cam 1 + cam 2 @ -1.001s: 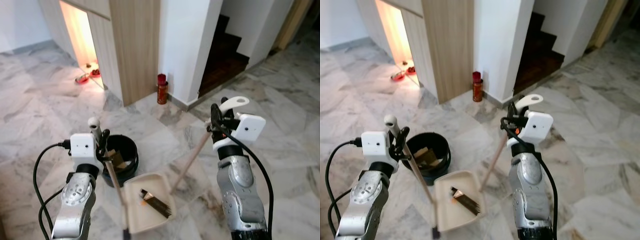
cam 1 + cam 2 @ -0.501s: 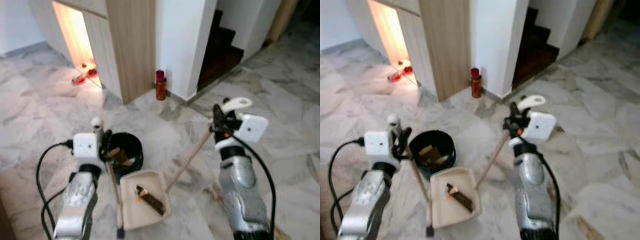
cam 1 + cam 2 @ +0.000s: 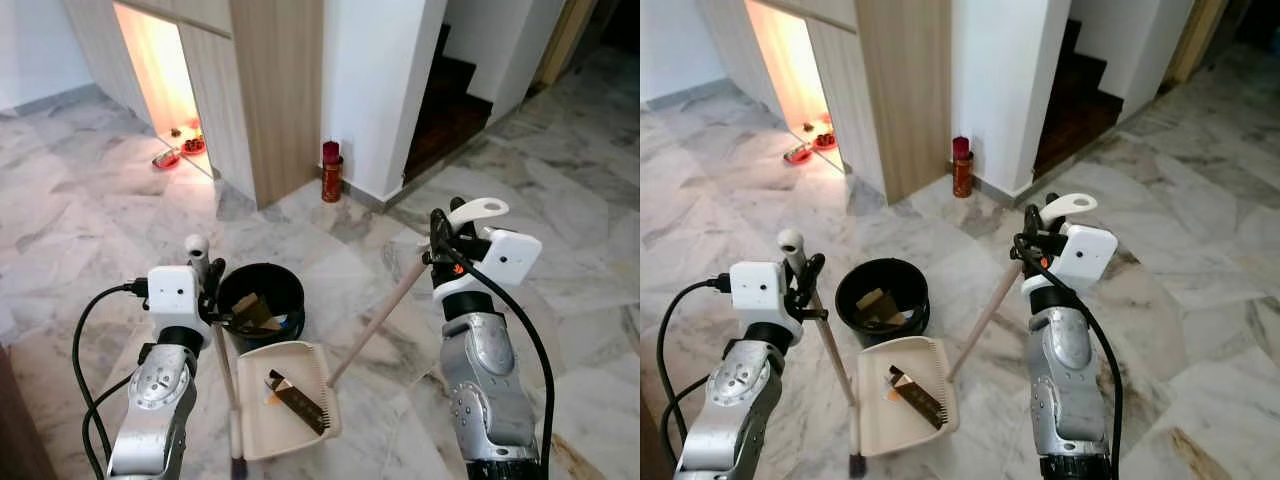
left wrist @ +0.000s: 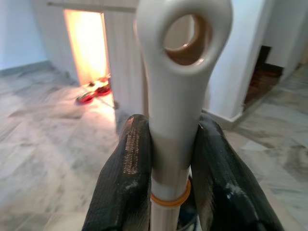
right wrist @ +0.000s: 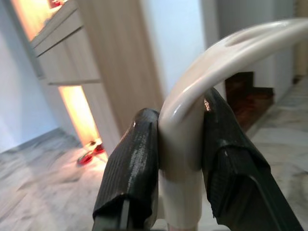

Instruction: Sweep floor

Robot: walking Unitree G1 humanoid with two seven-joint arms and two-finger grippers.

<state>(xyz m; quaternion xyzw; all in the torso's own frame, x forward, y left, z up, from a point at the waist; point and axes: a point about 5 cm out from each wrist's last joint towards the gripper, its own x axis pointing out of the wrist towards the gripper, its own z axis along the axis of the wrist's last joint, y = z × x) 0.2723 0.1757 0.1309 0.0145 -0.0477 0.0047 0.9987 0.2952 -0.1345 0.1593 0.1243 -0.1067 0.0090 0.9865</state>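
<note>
**Both grippers holding the sweeping tools above a marble floor**

While our two arms stand raised in front of us, each gripper is closed on a handle. Our left gripper (image 4: 169,159) clamps the white top of the broom handle (image 4: 177,82), just under the round hole at its end; the two black fingers (image 4: 126,178) press on both sides of it. From there the thin handle goes down past the left side of the beige dustpan (image 3: 285,400), which lies on the marble floor (image 3: 80,230) between our arms. Inside the dustpan we see a dark brown comb-like piece (image 3: 297,398) with some small bits beside it.

Our right gripper (image 5: 177,159) grips the curved white end of the dustpan handle (image 5: 202,82). The wooden stick (image 3: 380,320) runs slanted down and toward the left, and its lower end meets the right side of the dustpan.

Just beyond the dustpan, near our left arm, stands a black bucket (image 3: 262,300) with brownish scraps inside. Farther away a red can (image 3: 331,172) stands on the floor at the foot of a white wall, beside a wooden panel (image 3: 275,90). To the left of the panel there is a lit niche (image 3: 165,80) with small red objects on the floor, and to the right dark stairs (image 3: 445,100) go up.
</note>
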